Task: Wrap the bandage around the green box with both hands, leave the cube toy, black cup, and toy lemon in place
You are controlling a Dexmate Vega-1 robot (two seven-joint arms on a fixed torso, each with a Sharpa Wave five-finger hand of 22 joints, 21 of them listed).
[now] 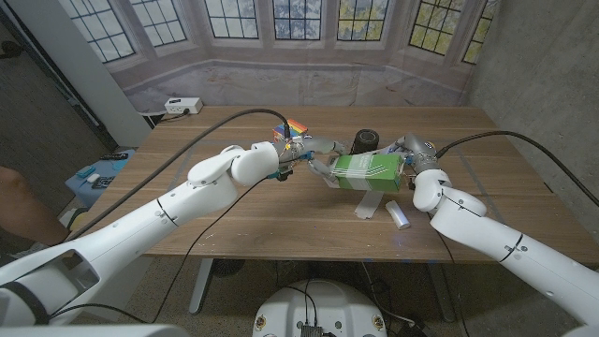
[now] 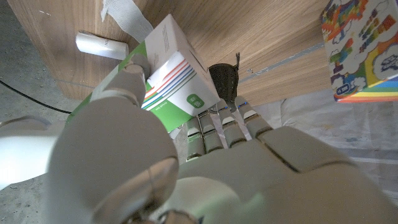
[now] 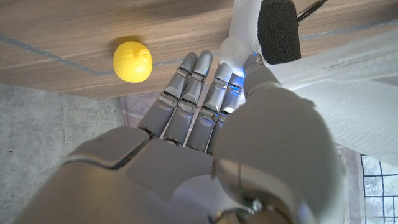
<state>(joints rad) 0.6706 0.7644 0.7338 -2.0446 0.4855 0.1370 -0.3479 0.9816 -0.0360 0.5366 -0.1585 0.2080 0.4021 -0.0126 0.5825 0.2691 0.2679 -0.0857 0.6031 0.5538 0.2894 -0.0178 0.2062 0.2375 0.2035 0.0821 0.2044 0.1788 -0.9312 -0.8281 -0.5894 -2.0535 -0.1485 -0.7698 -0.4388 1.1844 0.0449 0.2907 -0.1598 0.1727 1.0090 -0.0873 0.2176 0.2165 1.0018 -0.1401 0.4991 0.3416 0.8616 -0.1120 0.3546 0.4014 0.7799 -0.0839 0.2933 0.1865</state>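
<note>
The green box (image 1: 367, 171) sits lifted between the two hands, above the middle of the worktop (image 1: 234, 215), tilted a little. The left hand (image 1: 301, 157) grasps its near end; in the left wrist view its fingers (image 2: 224, 127) lie along one face of the box (image 2: 171, 81) and the thumb presses the opposite side. The right hand (image 1: 409, 161) is at the box's far end, clenched on the bandage, since the right wrist view shows the white bandage between its thumb and fingertips.

A loose strip of bandage (image 1: 367, 206) hangs just below the box, and the bandage roll (image 1: 398, 214) lies on the worktop beneath the right hand.

To do this step well, I judge the left hand should keep the box steady while the right draws the strip taut around it, each turn overlapping the last. The black cup (image 1: 364, 141) stands just beyond the box, the cube toy (image 1: 289, 129) just beyond the left hand, and the toy lemon (image 3: 132, 61) ahead of the right fingers, so sweeps should stay short and close.
</note>
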